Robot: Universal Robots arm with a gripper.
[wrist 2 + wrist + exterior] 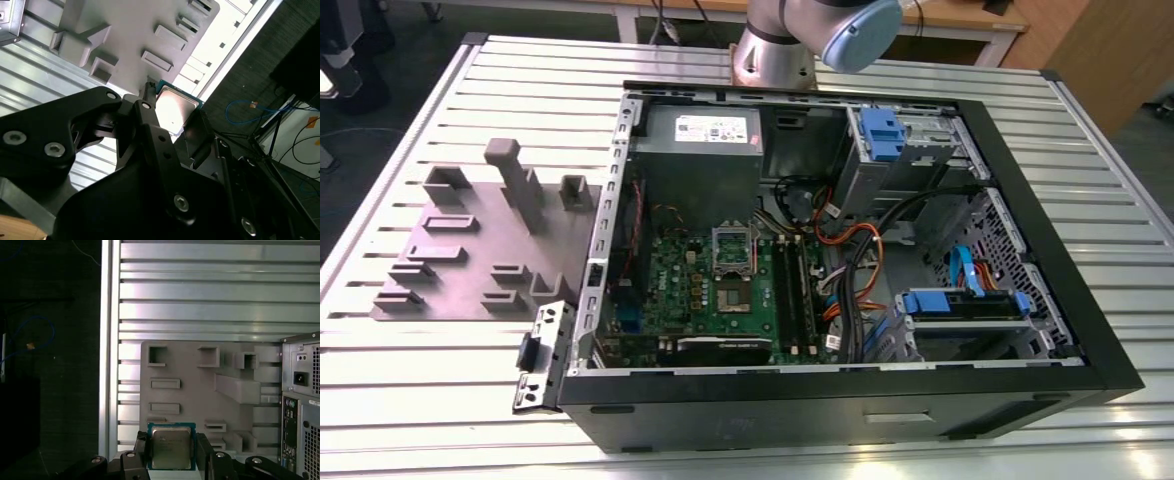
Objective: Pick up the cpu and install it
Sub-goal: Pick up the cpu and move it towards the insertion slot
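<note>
The cpu [170, 449] is held in the claw [171, 460], pinched by two opposite edges, its metal lid shown in both wrist views. The fingers [141, 452] are narrowed onto it, not wide. It is judged to be lifted clear of the grey fixture plate [200, 390], which lies on the slatted surface [200, 290].

The step in hand is judged to be the carry toward installing. The chip is best carried flat and square in the pinch, w/o tilt, since a thin part gripped only at its rims can be twisted or dropped by a jolt. Orientation is to be matched to the socket, though no corner mark can be made out.

Farther off, in the exterior view, the open pc case [1067, 250] lies at 3 o'clock of the fixture plate. Its side wall [607, 230] stands between plate and motherboard [720, 290], so it has to be cleared from above. The socket [731, 247] sits approx. mid-board; whether its frame is lifted can't be told. Memory sticks [790, 290] are just beside it at 3 o'clock, w/ orange and black cables [847, 250] past them. The power supply [700, 130] is at 12 o'clock and an expansion card [707, 348] at 6 o'clock. The arm [834, 30] is seen at 12 o'clock of the case.
</note>
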